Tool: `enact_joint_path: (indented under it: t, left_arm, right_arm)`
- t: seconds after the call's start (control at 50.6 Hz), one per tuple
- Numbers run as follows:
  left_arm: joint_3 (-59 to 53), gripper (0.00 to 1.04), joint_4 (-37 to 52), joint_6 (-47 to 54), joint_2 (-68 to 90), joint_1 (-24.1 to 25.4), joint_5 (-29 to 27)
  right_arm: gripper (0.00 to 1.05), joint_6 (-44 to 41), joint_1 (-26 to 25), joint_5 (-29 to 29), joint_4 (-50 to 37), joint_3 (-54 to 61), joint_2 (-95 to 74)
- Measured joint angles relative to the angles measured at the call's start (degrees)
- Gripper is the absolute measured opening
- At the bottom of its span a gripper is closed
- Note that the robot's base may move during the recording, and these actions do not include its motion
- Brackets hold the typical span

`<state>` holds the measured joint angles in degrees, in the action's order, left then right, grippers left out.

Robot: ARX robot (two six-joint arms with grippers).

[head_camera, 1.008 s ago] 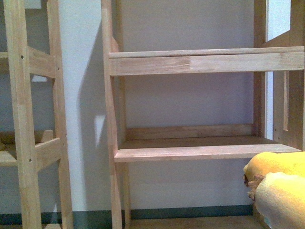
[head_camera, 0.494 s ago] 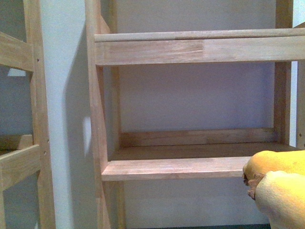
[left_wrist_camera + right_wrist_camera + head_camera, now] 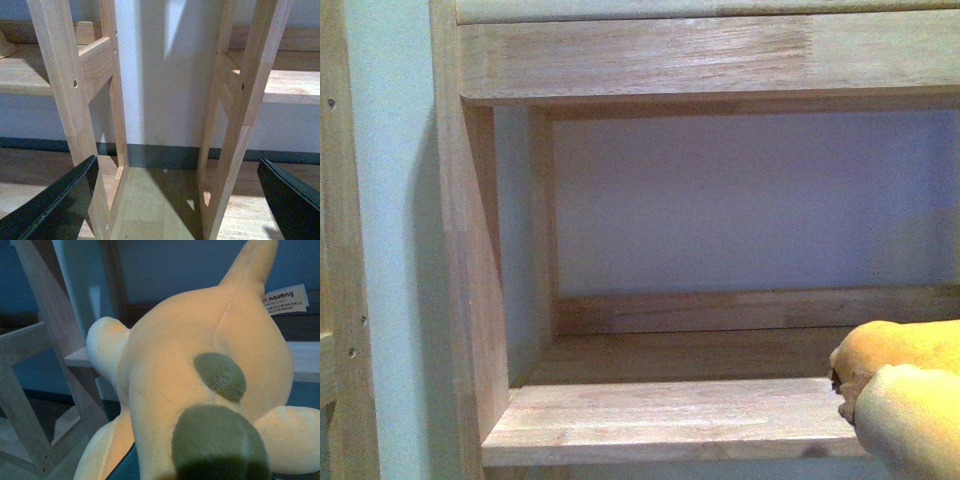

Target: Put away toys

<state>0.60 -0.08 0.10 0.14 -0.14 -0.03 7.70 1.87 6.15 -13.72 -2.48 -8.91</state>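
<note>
plush toy (image 3: 908, 400) held level with lower shelf (image 3: 670, 420), likely ready to slide in; right gripper (image 3: 129, 467) clamped beneath it, mostly hidden; left gripper (image 3: 175, 200) spread wide, empty.

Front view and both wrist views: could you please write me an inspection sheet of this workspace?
Surface: wooden shelf board, nothing seen lying on it.
Job's things: plush toy, orange-yellow with dark spots, off the shelf, at the lower right in the front view.
Clutter: a pale object on the neighbouring shelf, cut off, cannot be identified.
Grippers: left gripper open, holding nothing; right gripper mostly hidden under the toy and seems to hold it.
Cables: nothing seen.
Surroundings: pale wall, wooden floor, dark skirting.
</note>
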Motion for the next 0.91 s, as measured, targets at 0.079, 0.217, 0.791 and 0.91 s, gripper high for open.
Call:
enact_joint_path:
  t: [0.079, 0.217, 0.791, 0.91]
  left_arm:
    - [0.0, 0.99, 0.0, -0.02, 0.0, 0.0, -0.02]
    - [0.0, 0.99, 0.0, -0.02, 0.0, 0.0, 0.0]
    - [0.0, 0.99, 0.0, -0.02, 0.0, 0.0, 0.0]
    - [0.0, 0.99, 0.0, -0.02, 0.0, 0.0, 0.0]
  right_arm:
    - [0.17, 0.0, 0.0, -0.04, 0.0, 0.0, 0.0]
    - [0.17, -5.97, 0.92, 0.7, 3.3, -1.62, 0.35]
    - [0.17, -16.65, 9.38, -4.2, -3.02, -29.68, -15.91]
    - [0.17, -17.29, 8.74, -2.32, -3.15, -36.52, -19.76]
